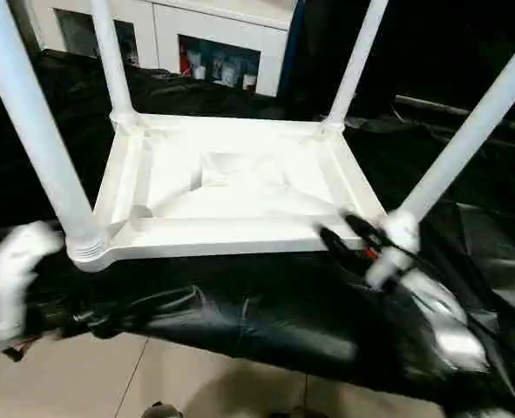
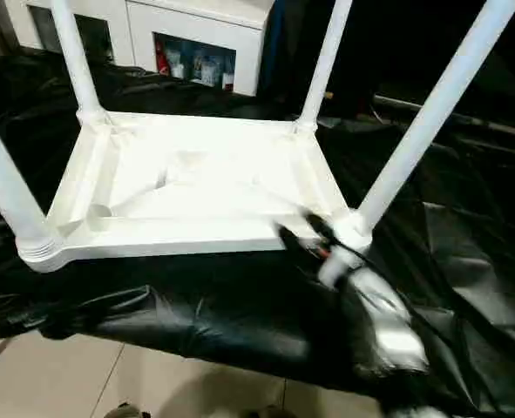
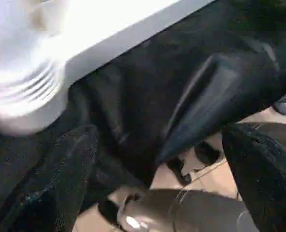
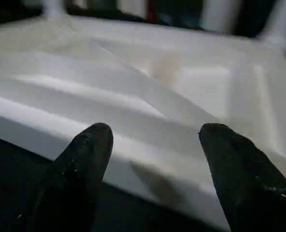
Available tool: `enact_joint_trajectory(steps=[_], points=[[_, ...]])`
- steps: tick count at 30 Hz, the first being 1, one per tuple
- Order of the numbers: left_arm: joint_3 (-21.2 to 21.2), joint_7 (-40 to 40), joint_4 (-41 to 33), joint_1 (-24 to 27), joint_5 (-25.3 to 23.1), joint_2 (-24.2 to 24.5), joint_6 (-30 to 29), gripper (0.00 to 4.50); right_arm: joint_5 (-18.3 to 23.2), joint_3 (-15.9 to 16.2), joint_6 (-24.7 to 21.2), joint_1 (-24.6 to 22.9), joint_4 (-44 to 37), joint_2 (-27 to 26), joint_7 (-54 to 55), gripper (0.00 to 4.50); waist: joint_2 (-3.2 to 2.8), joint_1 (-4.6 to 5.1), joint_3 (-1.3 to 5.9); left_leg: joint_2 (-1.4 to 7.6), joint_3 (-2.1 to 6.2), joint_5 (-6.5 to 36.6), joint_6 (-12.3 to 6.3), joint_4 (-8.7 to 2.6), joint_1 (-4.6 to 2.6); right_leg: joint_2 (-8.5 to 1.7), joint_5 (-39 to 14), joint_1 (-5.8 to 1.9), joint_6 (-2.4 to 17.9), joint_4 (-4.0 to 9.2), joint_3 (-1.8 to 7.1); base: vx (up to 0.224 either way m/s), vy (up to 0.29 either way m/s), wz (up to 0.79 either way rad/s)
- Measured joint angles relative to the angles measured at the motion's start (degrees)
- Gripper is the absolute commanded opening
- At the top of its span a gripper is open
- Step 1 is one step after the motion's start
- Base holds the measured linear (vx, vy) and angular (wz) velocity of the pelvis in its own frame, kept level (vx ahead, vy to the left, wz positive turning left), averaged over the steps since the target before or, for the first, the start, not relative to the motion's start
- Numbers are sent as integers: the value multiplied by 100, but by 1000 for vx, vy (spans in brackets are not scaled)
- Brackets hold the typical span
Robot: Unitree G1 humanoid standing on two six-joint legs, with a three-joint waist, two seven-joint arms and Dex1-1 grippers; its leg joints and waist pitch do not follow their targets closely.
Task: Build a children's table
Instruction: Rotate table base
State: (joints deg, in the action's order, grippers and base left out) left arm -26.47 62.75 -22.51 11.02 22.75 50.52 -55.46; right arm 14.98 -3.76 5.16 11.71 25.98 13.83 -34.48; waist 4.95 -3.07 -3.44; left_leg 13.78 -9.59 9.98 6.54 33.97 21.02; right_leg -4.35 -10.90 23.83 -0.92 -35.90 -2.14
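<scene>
Right wrist view puts the right gripper nearest: its two black fingers stand apart with nothing between them, aimed at the near rim of the children's table. From the head camera that gripper sits just beside the near right leg, close to its socket; I cannot tell whether it touches the rim. On the other side, the left gripper is spread wide and empty, low beside the ribbed collar of the near left leg, over the black cloth of the tabletop near its front edge.

Beyond both grippers the white top lies upside down on the cloth, ribbed underside facing up, with all four tapered legs standing in the corner sockets: the far left leg and far right leg rise at the back. A white cabinet stands behind the tabletop.

Judging by that, assembly looks nearly complete, and what remains is likely checking the seating of the legs or turning the table over. To do that well, each gripper should take the rim close to a corner, square to the edge, and both should close before any lift, so the table does not twist or slide on the slick cloth.
</scene>
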Motion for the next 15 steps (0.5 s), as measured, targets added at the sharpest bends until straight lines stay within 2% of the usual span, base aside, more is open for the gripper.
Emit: enact_joint_trajectory(steps=[4,7,11,13,15], points=[[-319,-60,484,0,-130,262,239,448,-163,-180,-241,-11,1,50,591,323,-4,23,-2,-1,8,0,0,0,-3,2,0,1,0,12,-6,0,0,0],[-479,-131,683,-108,-158,273,438,448,-163,-260,-282,-30,0,93,657,323,-8,50,-2,-3,9,0,0,0,-4,2,0,-2,0,22,-5,0,0,0],[-625,-457,921,-999,18,-142,941,448,-292,-128,-488,-4,48,110,732,323,-7,46,3,-4,12,0,0,1,-7,1,6,-12,10,27,-6,0,0,0],[-608,-589,936,-1250,110,-331,1073,448,-402,-52,-522,44,147,104,846,323,-2,62,9,-5,11,0,0,2,-10,1,15,-13,24,26,-5,0,0,0],[-458,-807,987,-1588,168,-720,1240,448,-521,-21,-608,193,269,89,1031,323,12,67,22,-6,10,0,0,3,-13,0,19,-13,29,21,-4,0,0,0]])
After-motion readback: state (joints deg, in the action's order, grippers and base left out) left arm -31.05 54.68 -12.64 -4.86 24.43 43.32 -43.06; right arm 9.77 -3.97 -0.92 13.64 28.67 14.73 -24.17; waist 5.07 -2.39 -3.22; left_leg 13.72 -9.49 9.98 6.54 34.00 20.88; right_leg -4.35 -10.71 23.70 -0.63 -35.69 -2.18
